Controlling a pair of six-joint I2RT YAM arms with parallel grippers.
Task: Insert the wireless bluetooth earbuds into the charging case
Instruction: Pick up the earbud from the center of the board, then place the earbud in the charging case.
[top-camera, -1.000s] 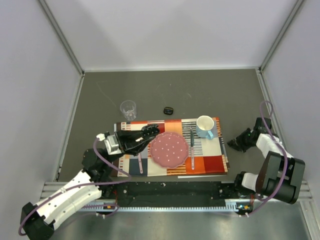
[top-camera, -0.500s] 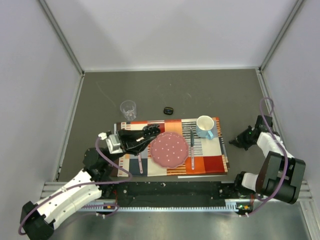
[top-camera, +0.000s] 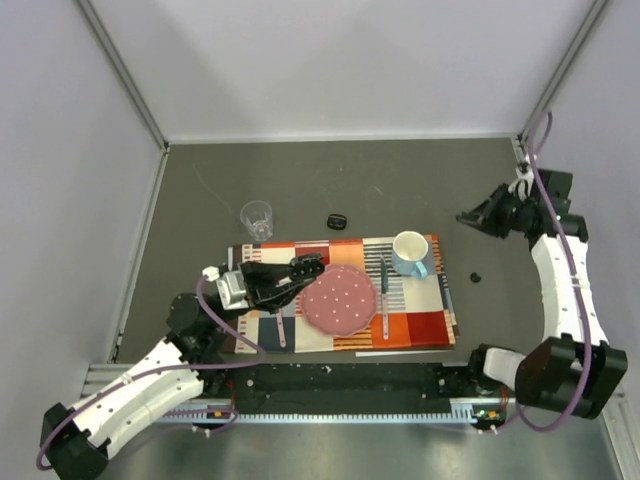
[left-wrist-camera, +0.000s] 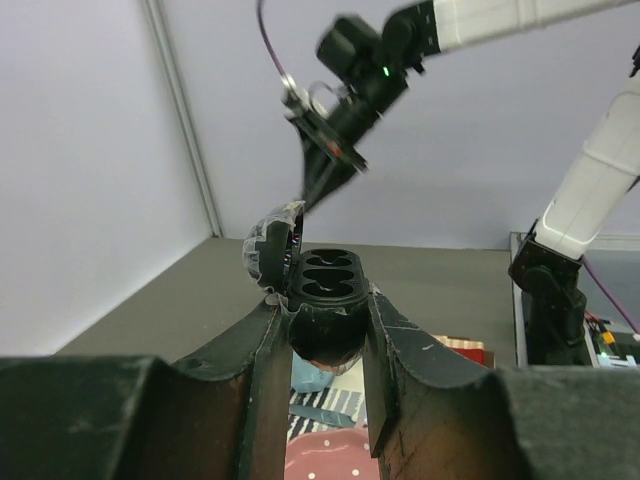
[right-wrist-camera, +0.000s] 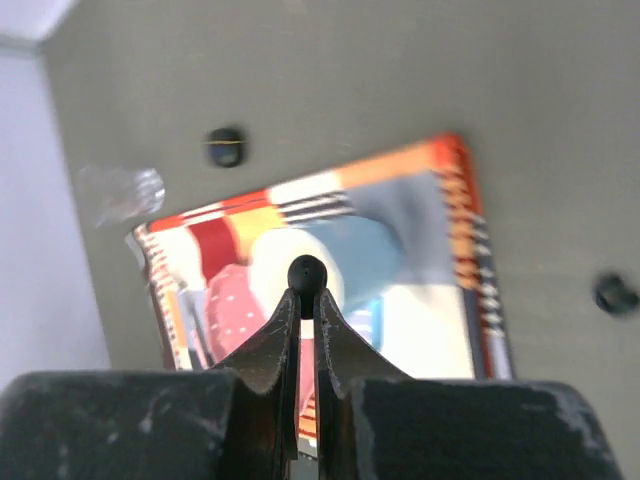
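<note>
At the right gripper (right-wrist-camera: 309, 297): jaws nipped together on one bud (right-wrist-camera: 307, 272), a glossy black bead sitting at the very fingertips. The gripper is raised above the table (top-camera: 400, 170), off the mat's far right corner.

Below it, nearer the arm bases: second bud (top-camera: 476, 276), loose on the bare table just off the right edge of the mat (top-camera: 420, 322).

At the left gripper (left-wrist-camera: 326, 312): both fingers clamped on the case (left-wrist-camera: 324, 335). The lid (left-wrist-camera: 268, 250) is swung open to one side and the dark wells are exposed, facing up. The gripper is held over the left part of the mat, well apart from the right gripper.

Around the left gripper:
- Plate (top-camera: 340, 298), pink with pale dots, just beside the fingertips on the mat.
- Utensil (top-camera: 280, 326), on the mat on the base side of the gripper.
- Glass (top-camera: 257, 217), clear, on bare table beyond the gripper.

Between the two grippers:
- Mug (top-camera: 410, 251), blue outside and white inside, at the mat's far right corner. It appears blurred straight behind the held bud in the right wrist view.
- Second utensil (top-camera: 383, 288), between plate and mug.
- Small black oval item (top-camera: 337, 221), on bare table beyond the mat. It has a thin pale band across it, too small to read as lettering, and what it is cannot be told.

Mat: striped and blocked in orange, red, yellow and blue.
</note>
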